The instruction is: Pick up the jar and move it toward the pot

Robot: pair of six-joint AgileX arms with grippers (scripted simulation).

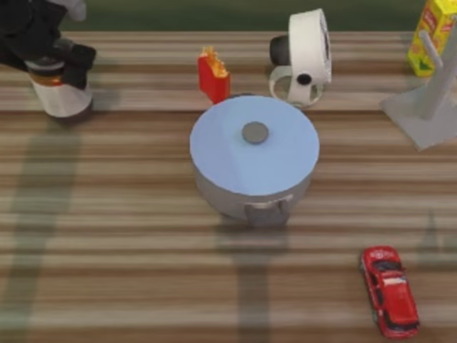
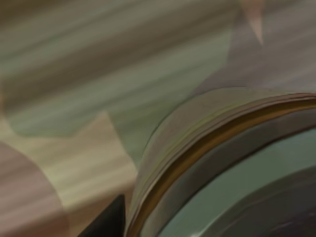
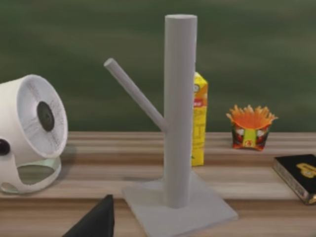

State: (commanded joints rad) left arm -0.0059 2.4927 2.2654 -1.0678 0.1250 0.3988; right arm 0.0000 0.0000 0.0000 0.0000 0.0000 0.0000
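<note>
Grasp step: left gripper [image 1: 51,63] over the jar [image 1: 63,93], jaws' spread unreadable; next, lift and carry toward pot [image 1: 253,157].

My left gripper [image 1: 53,53] covers the lid of the jar [image 1: 64,96], and I cannot tell whether its fingers are closed on it. In my left wrist view the jar [image 2: 232,163] is a blurred curve cut by the edge. The carton [image 1: 432,36] and book [image 3: 298,177] are cropped.
</note>
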